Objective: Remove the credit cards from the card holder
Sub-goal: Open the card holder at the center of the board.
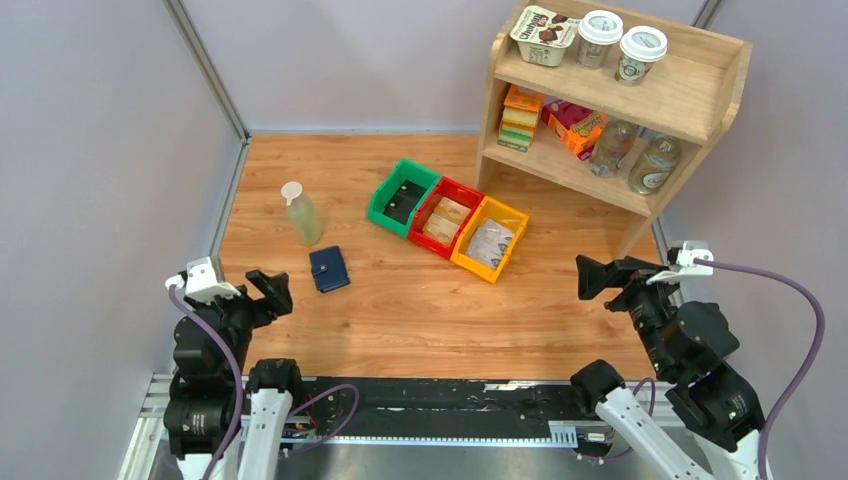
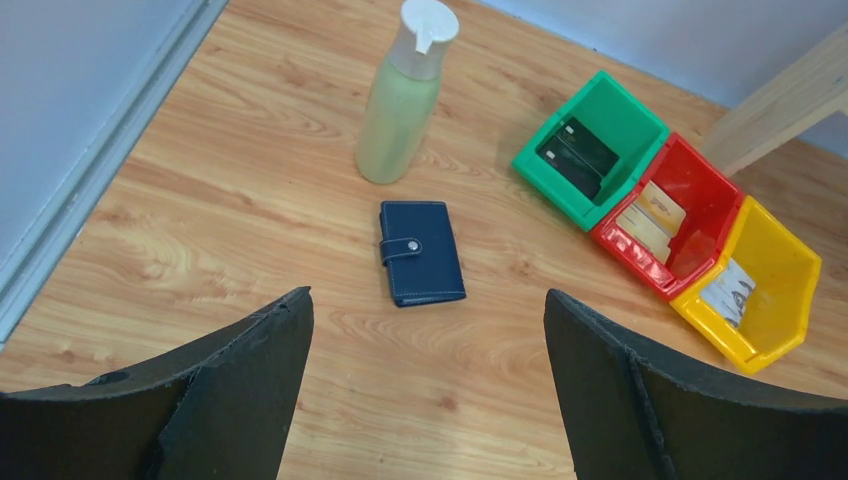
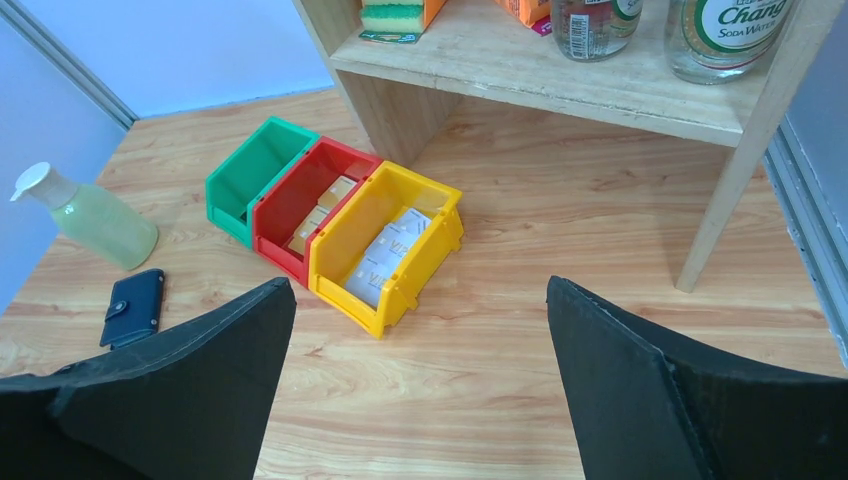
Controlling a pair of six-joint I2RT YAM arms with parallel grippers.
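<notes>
The navy card holder [image 1: 329,268] lies shut on the wooden table, its snap tab fastened. It also shows in the left wrist view [image 2: 421,252] and the right wrist view [image 3: 133,307]. The credit cards are hidden inside it. My left gripper [image 1: 268,291] is open and empty, near the table's front left, a little short of the holder [image 2: 428,310]. My right gripper [image 1: 596,275] is open and empty at the front right, far from the holder [image 3: 420,300].
A pale green pump bottle [image 1: 301,213] stands just behind the holder. Green [image 1: 402,196], red [image 1: 444,216] and yellow [image 1: 489,238] bins holding small items sit mid-table. A wooden shelf [image 1: 615,100] with bottles, cups and boxes stands at the back right.
</notes>
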